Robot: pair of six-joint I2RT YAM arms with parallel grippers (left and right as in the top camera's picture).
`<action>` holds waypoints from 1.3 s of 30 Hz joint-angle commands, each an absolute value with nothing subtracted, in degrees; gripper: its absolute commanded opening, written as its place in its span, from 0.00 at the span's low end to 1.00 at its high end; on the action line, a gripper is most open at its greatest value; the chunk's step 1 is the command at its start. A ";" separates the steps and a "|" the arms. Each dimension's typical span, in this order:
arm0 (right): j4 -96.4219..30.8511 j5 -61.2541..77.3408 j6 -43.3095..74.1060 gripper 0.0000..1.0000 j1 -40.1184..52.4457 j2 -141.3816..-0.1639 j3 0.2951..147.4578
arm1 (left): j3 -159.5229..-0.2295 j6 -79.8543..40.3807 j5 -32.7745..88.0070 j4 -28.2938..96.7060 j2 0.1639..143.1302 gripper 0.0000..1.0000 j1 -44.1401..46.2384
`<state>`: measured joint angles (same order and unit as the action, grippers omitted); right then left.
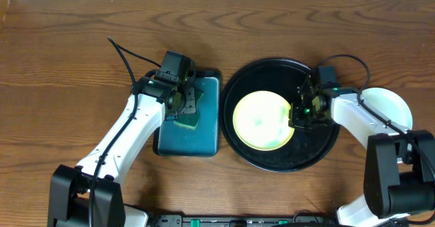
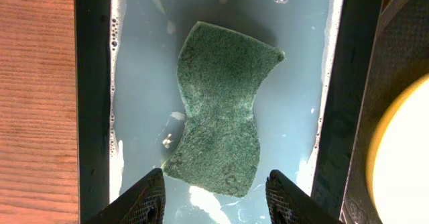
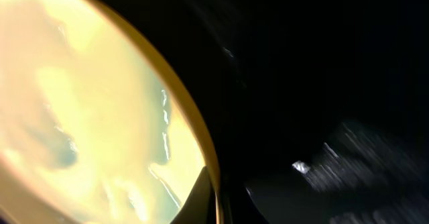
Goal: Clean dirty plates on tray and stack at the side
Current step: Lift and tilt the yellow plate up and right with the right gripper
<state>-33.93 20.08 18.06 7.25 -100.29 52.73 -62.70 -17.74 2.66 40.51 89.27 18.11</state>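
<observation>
The left gripper (image 2: 218,198) is held low over the rectangular teal tray (image 2: 90,117), which is filled with soapy water. Its fingers (image 2: 149,198) are spread about half apart, one at each side of the near end of the green sponge (image 2: 220,110) lying flat in the water. Contact with the sponge cannot be made out, and nothing is gripped.

The right gripper (image 1: 299,111) is set at the right edge of the yellow plate (image 1: 264,121), which lies flat on the round black tray (image 1: 275,160), left of centre. In the right wrist view its fingers (image 3: 201,196) are seen pressed together on the plate's rim, pinching it. Faint blue-green smears (image 3: 60,153) are seen on the plate's face.

A pale plate (image 1: 391,105) is seen on the table just right of the black tray, partly covered by the right arm.
</observation>
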 commanded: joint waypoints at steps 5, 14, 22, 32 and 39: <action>-29.54 34.35 19.86 0.01 3.07 -101.36 51.75 | -62.08 -17.39 2.48 41.39 89.97 0.50 17.91; -31.44 28.84 17.50 0.01 0.89 -93.34 51.75 | -62.08 -17.39 2.48 41.32 89.97 0.50 17.91; -36.84 10.52 16.45 0.01 0.91 -81.82 51.75 | -62.08 -17.39 2.48 41.32 89.97 0.50 17.91; -41.76 -7.70 16.47 0.01 2.15 -74.46 52.47 | -62.08 -17.39 2.48 41.32 89.97 0.50 17.91; -49.19 -9.69 16.69 0.01 2.48 -75.88 59.48 | -62.08 -17.39 2.48 41.32 89.97 0.50 17.91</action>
<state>-48.31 -6.98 17.30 1.67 -75.59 55.00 -62.67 -17.76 2.66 41.12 89.30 18.11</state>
